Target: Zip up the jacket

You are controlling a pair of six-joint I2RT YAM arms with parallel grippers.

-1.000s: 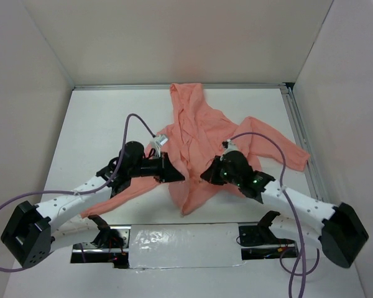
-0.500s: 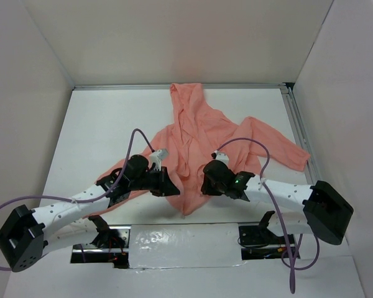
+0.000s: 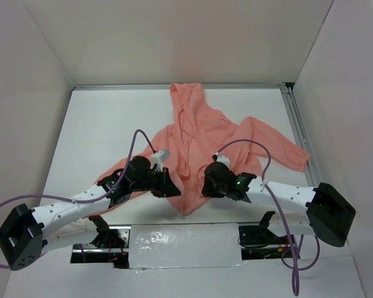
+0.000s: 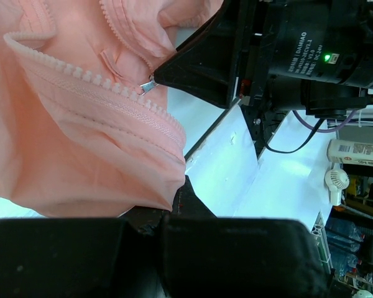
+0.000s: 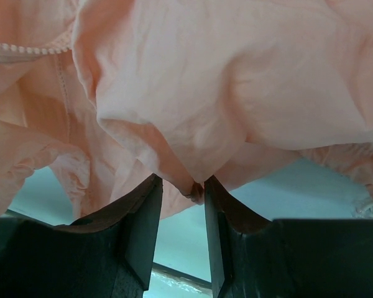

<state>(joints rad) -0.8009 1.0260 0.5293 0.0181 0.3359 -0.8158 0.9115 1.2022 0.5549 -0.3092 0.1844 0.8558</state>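
Note:
The salmon-pink jacket [image 3: 199,133] lies spread on the white table, hood at the far side. Both grippers are at its lower front. My left gripper [image 3: 169,188] is shut on the hem of the left front panel; in the left wrist view the fabric [image 4: 81,143] runs down into its closed fingers [image 4: 168,214]. The zipper teeth [image 4: 93,81] and the metal zipper pull [image 4: 148,85] show there, with the right gripper's tip [image 4: 158,74] at the pull. My right gripper [image 3: 205,184] has a small fold of jacket [image 5: 236,93] between its part-open fingertips [image 5: 183,186].
A metal rail [image 3: 301,136] runs along the table's right edge, and white walls stand on three sides. A taped strip [image 3: 180,245] lies at the near edge between the arm bases. Purple cables [image 3: 137,136] loop over both arms.
Both grippers have moved nearer at the jacket's lower front, and the right arm has swung in low. In the last half second almost nothing moved.

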